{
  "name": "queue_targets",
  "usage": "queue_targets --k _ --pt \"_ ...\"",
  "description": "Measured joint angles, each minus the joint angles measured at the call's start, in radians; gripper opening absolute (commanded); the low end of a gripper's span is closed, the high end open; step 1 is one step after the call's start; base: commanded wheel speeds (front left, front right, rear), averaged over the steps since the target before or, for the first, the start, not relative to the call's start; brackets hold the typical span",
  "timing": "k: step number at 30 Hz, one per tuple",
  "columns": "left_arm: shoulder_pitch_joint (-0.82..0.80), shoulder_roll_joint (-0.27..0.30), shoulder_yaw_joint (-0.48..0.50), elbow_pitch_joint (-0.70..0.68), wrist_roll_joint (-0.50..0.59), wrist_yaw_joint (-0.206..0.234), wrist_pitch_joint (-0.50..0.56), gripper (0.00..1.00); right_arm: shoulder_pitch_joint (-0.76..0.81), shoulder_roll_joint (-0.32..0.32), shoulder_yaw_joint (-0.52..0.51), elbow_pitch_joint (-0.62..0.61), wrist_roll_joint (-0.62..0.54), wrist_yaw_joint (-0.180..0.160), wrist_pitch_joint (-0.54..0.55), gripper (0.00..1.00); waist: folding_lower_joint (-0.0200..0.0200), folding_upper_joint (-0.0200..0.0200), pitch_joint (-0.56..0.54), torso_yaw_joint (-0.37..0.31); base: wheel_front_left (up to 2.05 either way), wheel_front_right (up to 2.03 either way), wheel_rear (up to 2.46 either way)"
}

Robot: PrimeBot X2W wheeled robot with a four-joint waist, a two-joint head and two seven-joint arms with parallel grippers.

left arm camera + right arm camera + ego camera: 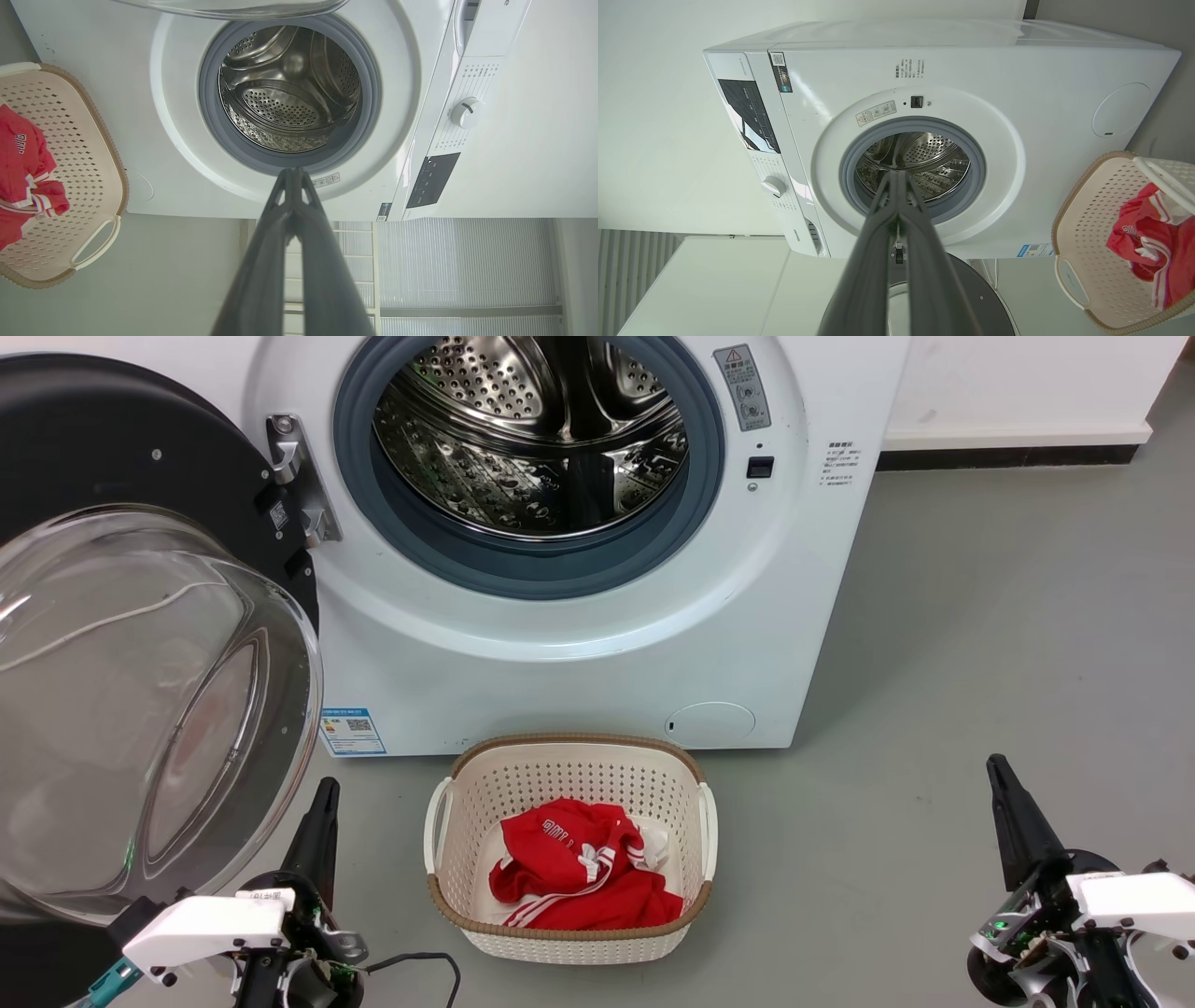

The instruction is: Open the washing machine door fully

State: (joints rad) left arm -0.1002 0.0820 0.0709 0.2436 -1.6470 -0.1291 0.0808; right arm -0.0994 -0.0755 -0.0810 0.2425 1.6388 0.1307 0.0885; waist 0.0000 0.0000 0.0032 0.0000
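**Wide Open, Nothing Gripped**

Pictured from the head: a white washing machine point(597, 681) standing on a smooth, matte grey floor point(980, 663), backed against a white wall point(1027, 383) trimmed low with a dark skirting strip point(1008, 457).

Swung out to the left of the opening on a metal hinge point(299, 476): the washing machine door point(140, 691), black-rimmed, with a clear glass bowl point(121, 737) bulging toward the camera across much of the lower left. Laid bare beside it: a perforated steel drum point(532, 439) inside a grey rubber ring point(532, 574). Stuck low on the white front: a small blue label point(352, 732) and, to its right, a round cap point(709, 723).

Set on the floor just in front of the machine: a cream perforated basket point(569, 775) with a brown woven rim, holding a crumpled red garment point(579, 877) with white stripes.

Low at the left, just beside the bowl's lower right edge, touching or not hard to say: the left gripper point(325, 793), with fingers pressed together tip to tip and holding nothing. Low at the right, well apart from machine and basket, over bare floor: the right gripper point(997, 767), likewise closed and empty.

Seen from the left wrist: a white dial point(465, 112) and a dark panel point(432, 179) on the machine's control strip, with pale ribbed panelling point(467, 266) beyond.
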Motion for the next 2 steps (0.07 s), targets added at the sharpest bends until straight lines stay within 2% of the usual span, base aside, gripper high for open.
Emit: queue_targets --k 2 --pt "-0.002 -0.001 0.001 0.000 -0.001 0.000 0.000 0.00 0.000 0.000 -0.001 0.000 0.000 0.000 0.000 0.00 0.0000 0.0000 0.000 0.000 0.00 0.00 0.00"
